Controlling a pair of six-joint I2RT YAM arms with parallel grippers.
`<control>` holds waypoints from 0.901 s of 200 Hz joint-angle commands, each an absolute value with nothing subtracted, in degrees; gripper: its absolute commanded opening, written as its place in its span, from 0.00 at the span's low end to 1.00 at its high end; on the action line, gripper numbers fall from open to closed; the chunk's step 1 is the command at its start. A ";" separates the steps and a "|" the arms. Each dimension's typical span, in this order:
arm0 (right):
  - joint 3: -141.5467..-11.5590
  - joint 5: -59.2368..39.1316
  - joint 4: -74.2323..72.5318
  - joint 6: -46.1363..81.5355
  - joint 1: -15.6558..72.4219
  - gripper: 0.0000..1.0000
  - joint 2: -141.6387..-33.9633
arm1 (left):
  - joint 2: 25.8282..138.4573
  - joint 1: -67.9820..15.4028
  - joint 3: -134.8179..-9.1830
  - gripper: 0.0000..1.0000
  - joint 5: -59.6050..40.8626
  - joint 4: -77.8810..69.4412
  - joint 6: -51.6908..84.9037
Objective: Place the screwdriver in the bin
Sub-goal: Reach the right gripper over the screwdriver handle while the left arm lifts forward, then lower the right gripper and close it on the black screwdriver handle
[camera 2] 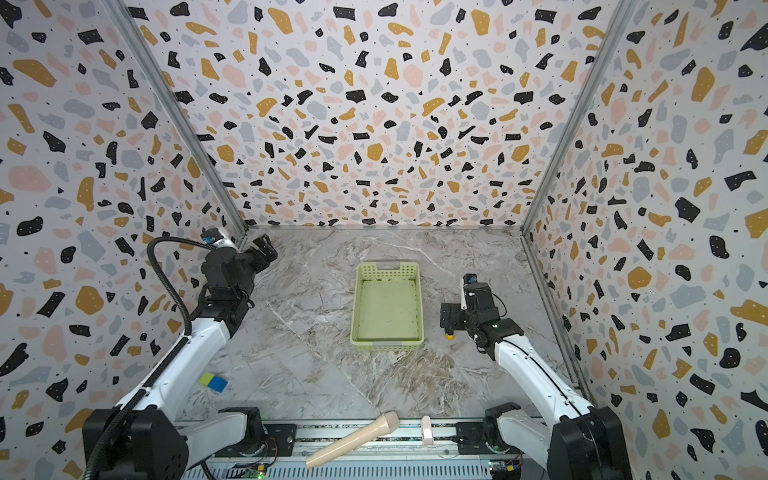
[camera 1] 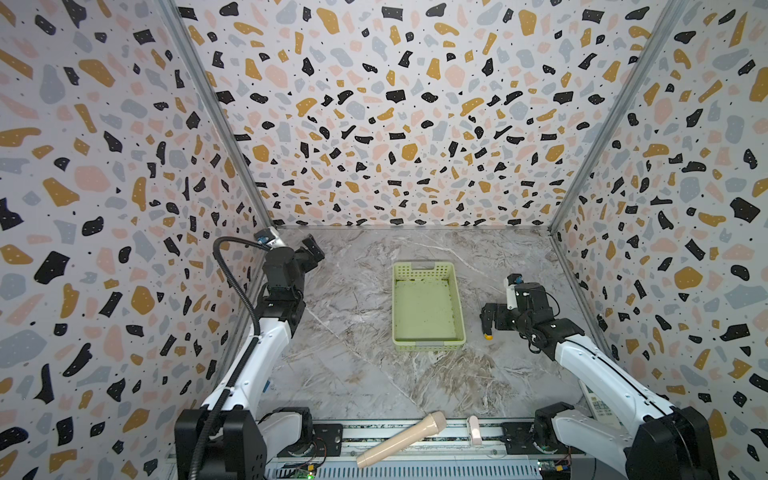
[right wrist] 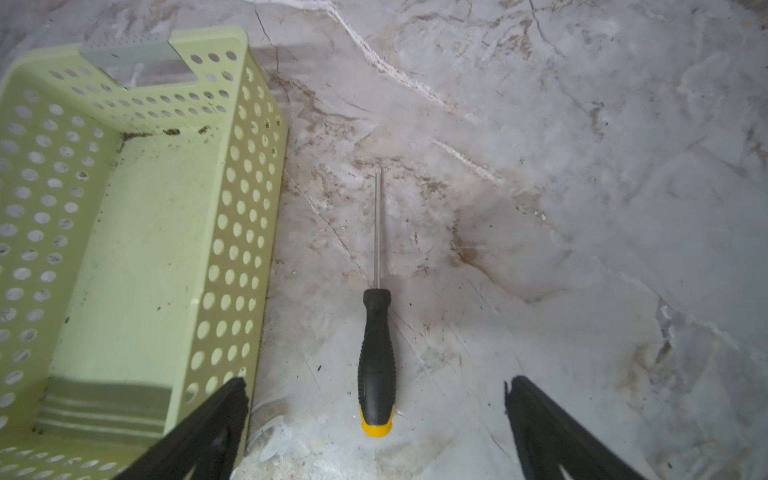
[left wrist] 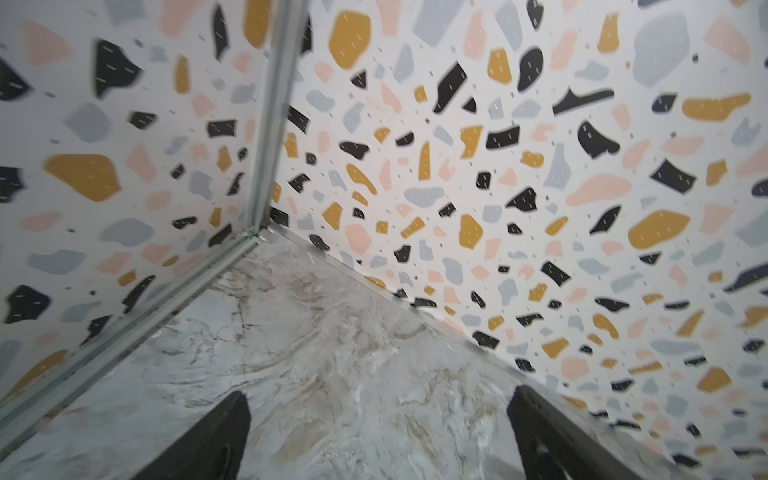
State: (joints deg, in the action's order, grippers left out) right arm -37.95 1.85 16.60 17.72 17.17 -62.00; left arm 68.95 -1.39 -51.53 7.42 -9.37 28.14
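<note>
- While the screwdriver (right wrist: 377, 357) lies flat on the bench (right wrist: 561, 187), the job stands at the reach-and-grasp step. Nothing has been picked up, and the bin (right wrist: 245, 216) is empty (bar a few dark specks on its floor).
- From where I stand, the right tool (camera 1: 492, 318) hangs low over the screwdriver, jaws spread wide and gripping nothing.
- In the right wrist view the black handle runs up the gap between the two fingers, roughly centred. The orange-yellow cap is nearest the tool, and the thin shaft points away, about parallel to the bin's long wall.
- The screwdriver sits just beside that perforated wall, not touching it, on the right arm's side.
- In both top views only the cap shows, peeping out from under the tool.
- Next, I reckon, the tool must drop straight down and close across the handle. That handle is slim and low, so the fingers need to reach nearly to the bench.
- One finger stands close to the bin's wall (it might nudge it going down).
- The left tool (left wrist: 379, 395) sits by the far corner, jaws apart, holding nothing.
</note>
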 commanded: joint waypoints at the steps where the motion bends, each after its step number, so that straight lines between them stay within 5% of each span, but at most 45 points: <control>1: -38.07 1.92 19.77 18.67 17.43 0.99 -63.99 | 73.43 -2.20 -56.06 0.99 -6.49 -1.95 22.20; 38: -37.27 0.07 20.46 19.15 17.57 0.99 -66.94 | 76.91 -6.00 -57.99 0.99 -12.38 3.91 16.81; 84: -38.82 -0.36 21.45 18.98 18.63 0.94 -72.26 | 74.82 -11.96 -57.86 0.99 -6.47 8.24 12.42; 180: -42.13 1.81 19.73 18.79 19.76 0.60 -80.69 | 72.55 -13.55 -56.51 1.00 -4.44 7.53 11.79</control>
State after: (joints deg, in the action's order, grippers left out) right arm -39.81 0.80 19.55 19.00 19.20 -79.64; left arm 73.03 -13.32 -56.27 -5.04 7.81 12.80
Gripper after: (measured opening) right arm 0.633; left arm 0.997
